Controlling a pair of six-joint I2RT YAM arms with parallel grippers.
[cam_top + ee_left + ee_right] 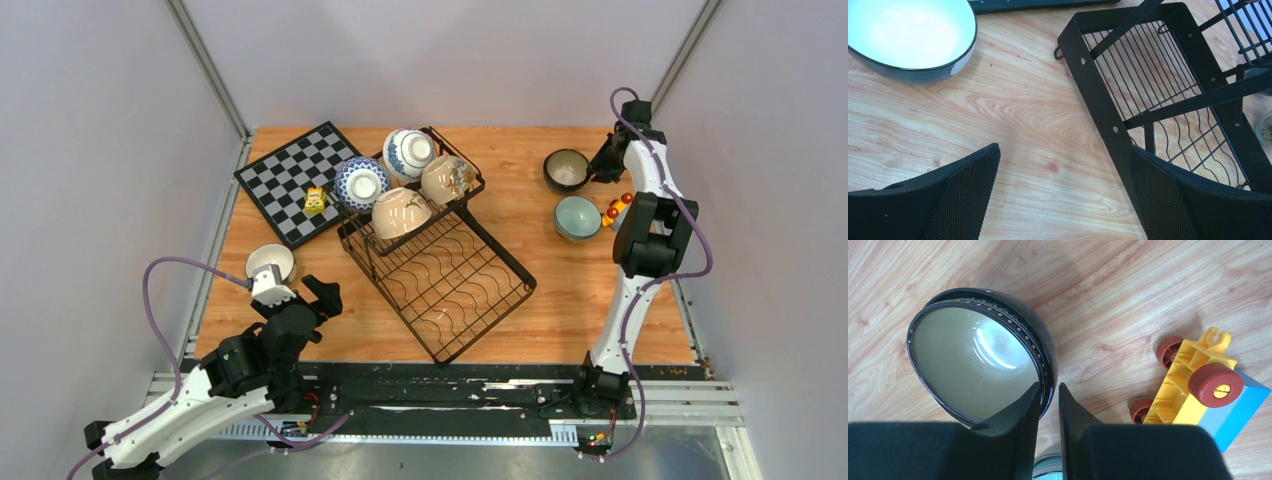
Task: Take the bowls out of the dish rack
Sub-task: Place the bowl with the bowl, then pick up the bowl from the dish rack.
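the right fingers (1023, 415) are part open around the rim of the dark bowl (973, 355) — 1 finger inside, 1 outside — at the far right of the tabletop (560, 300), well apart from the rack (450, 290). the left fingers (963, 195) stand wide open with nothing between them, well above bare wood between the white bowl (903, 35) and the rack's lower tray.

the step looks like picking the dark bowl up. i cannot tell whether its foot sits flat on the wood, so it seems best to close the fingers on the rim before lifting. then lift straight up, so the inner finger does not tip the bowl. the teal bowl (577, 217) and a toy (1198, 385) lie just beside it — a sideways swing on the way out could knock them.

4 bowls (401, 212) sit in the rack's upper basket, leaning together; the tan one nearest the arms looks the easiest next pick.
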